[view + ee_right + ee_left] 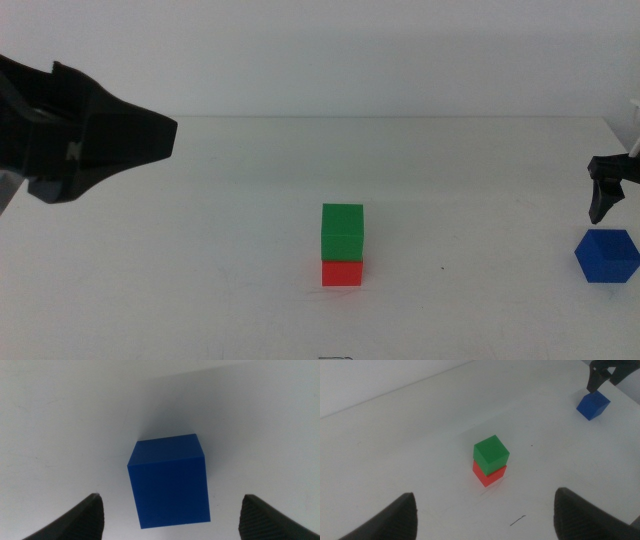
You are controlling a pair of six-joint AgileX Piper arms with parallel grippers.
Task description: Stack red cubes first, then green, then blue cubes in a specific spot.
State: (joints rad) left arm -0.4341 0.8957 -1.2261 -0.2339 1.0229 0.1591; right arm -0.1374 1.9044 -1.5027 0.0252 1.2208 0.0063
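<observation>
So far two of the three steps look done. The green cube (342, 231) sits on top of the red cube (342, 272) a little below the centre of the middle view, and the two are touching, with the green one turned slightly against the red one, as the left wrist view shows. The blue cube (607, 255) is not yet stacked; it lies alone on the table at the right edge of the frame, well apart from the stack.

The right gripper (606, 198) hangs just above the blue cube, with its jaws spread wide and the cube between them in the right wrist view, not touched. I judge that it prepares to grasp this cube; what is left is lifting it and placing it on the green one. The left gripper (485, 517) is at the left side of the frame, raised, its jaws apart and holding nothing.

The white table (200, 300) is plain and matte, with only a tiny dark mark near the stack. Behind it there is a bare pale wall.
</observation>
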